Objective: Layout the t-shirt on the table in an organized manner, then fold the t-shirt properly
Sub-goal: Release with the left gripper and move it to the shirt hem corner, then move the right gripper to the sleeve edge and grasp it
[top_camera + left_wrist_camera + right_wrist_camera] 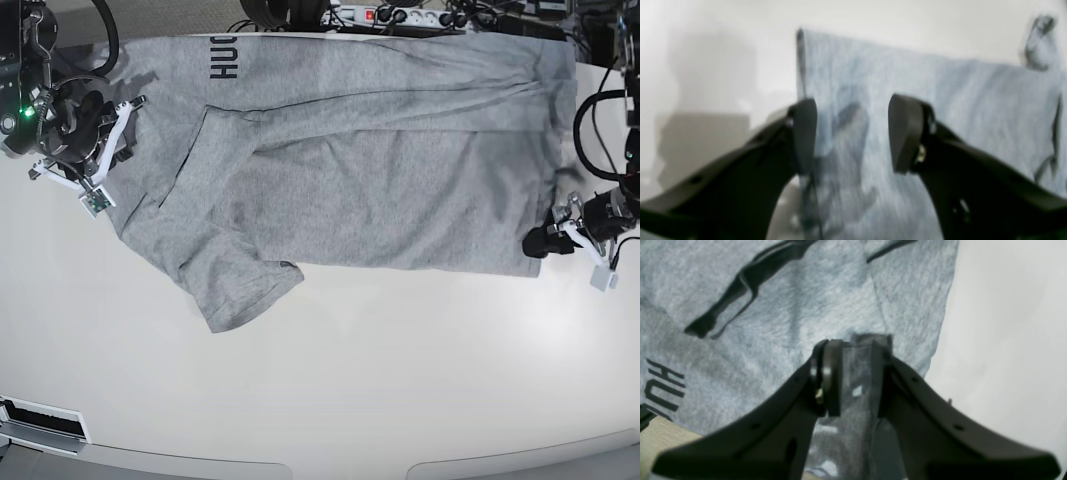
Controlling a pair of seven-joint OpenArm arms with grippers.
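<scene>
The heather-grey t-shirt lies spread across the far half of the white table, with its black lettering at the back left and one sleeve folded toward the front. My left gripper is at the shirt's right edge. In the left wrist view it stands open above a corner of the t-shirt, with nothing between its fingers. My right gripper is at the shirt's left edge. In the right wrist view its jaws are partly apart, with nothing between them.
A power strip and cables run along the table's back edge, just behind the shirt. Bare white table lies beside the shirt's edge in the right wrist view. A tan surface shows at the lower left there.
</scene>
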